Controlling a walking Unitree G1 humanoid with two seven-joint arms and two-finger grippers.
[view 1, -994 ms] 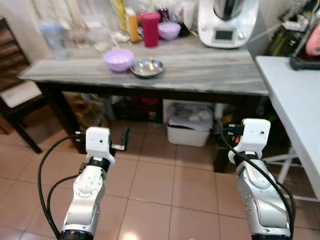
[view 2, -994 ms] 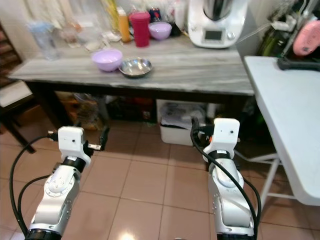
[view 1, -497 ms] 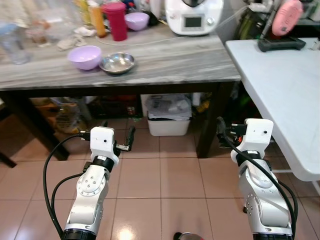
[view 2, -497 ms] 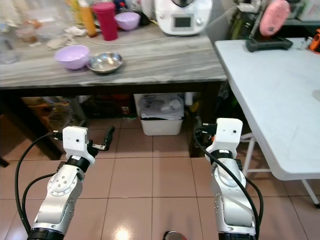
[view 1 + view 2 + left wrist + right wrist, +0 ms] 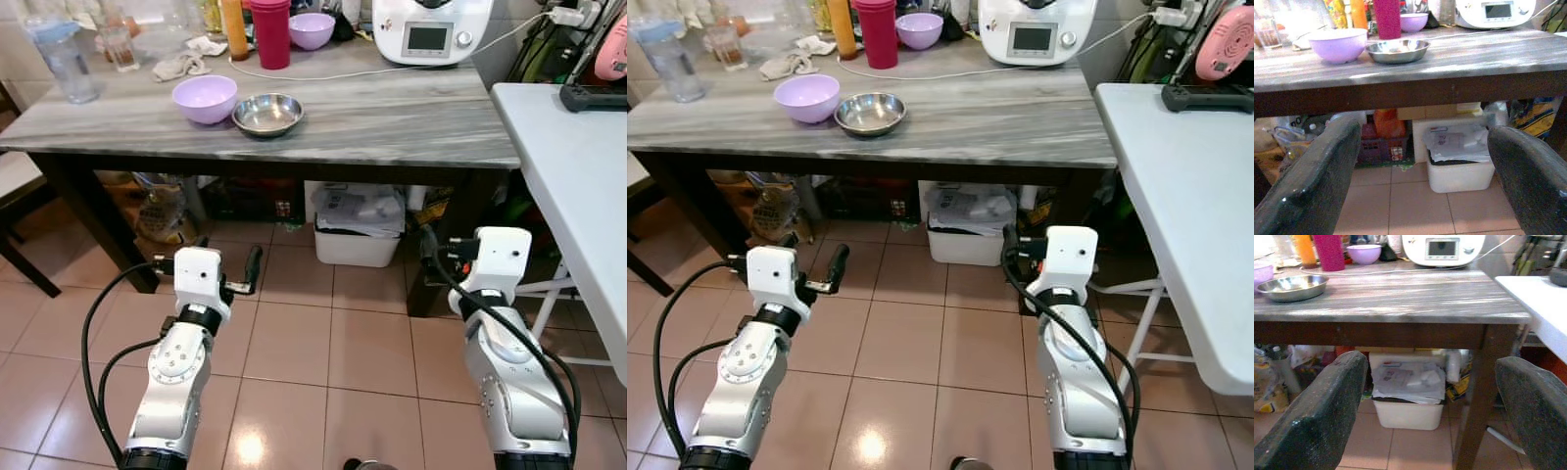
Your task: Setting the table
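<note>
A lilac bowl (image 5: 205,98) and a shallow steel bowl (image 5: 267,114) sit side by side near the front of the grey marbled table (image 5: 392,113). Behind them stand a red tumbler (image 5: 271,31) and a second lilac bowl (image 5: 312,29). Both arms are held low in front of me over the tiled floor, well short of the table. My left gripper (image 5: 1420,161) is open with nothing between its fingers. My right gripper (image 5: 1430,396) is open as well and points under the table's right end.
A white kitchen machine (image 5: 429,29) stands at the table's back right, its cord trailing left. A water jug (image 5: 67,61), cloth (image 5: 186,65) and orange bottle (image 5: 232,27) sit at the back left. Under the table is a white bin (image 5: 360,227). A white folding table (image 5: 578,176) borders the right, a dark chair (image 5: 15,186) the left.
The whole view swung right and then back left, so the camera has turned. Both arms keep the same pose with fingers apart.
</note>
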